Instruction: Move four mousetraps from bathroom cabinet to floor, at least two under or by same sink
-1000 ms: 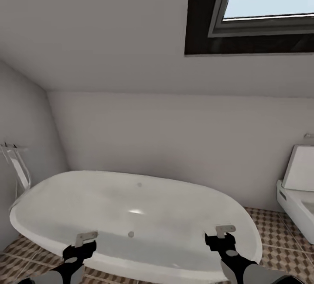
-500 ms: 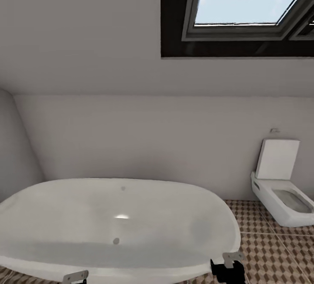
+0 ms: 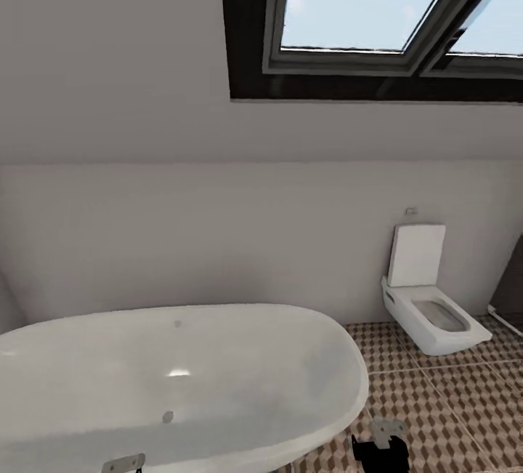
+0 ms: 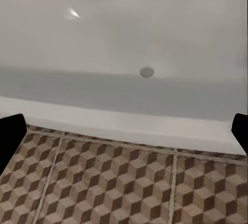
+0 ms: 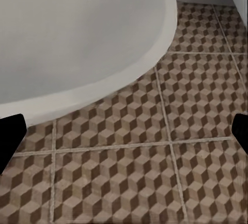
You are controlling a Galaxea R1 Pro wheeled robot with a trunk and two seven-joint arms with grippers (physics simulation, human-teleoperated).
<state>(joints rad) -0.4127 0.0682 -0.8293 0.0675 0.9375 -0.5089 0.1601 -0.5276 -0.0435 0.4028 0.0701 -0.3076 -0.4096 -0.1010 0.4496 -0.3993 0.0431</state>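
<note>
The mousetraps, the cabinet and the bathroom sink are out of view. The bathroom floor [image 3: 443,400], tiled in a brown cube pattern, lies to the right of a white oval bathtub [image 3: 181,378]. My left gripper [image 3: 123,464] peeks in at the head view's lower edge over the tub's rim. Over the floor beside the tub's end hangs my right gripper [image 3: 381,444]. In the left wrist view the left gripper [image 4: 124,141] is open, with tub rim and floor [image 4: 119,188] between its black fingertips. The right gripper [image 5: 124,136] is likewise open and holds nothing above the floor [image 5: 155,162].
A white wall-hung toilet [image 3: 425,306] with its lid up stands against the back wall at the right. A dark-framed skylight [image 3: 370,22] sits in the sloped ceiling. A dark object's edge [image 3: 512,277] shows at the far right. Open floor runs between tub and toilet.
The head camera has swung right: tub, toilet and skylight slid left in the picture, and the toilet came fully into view. Both grippers sit lower in the picture.
</note>
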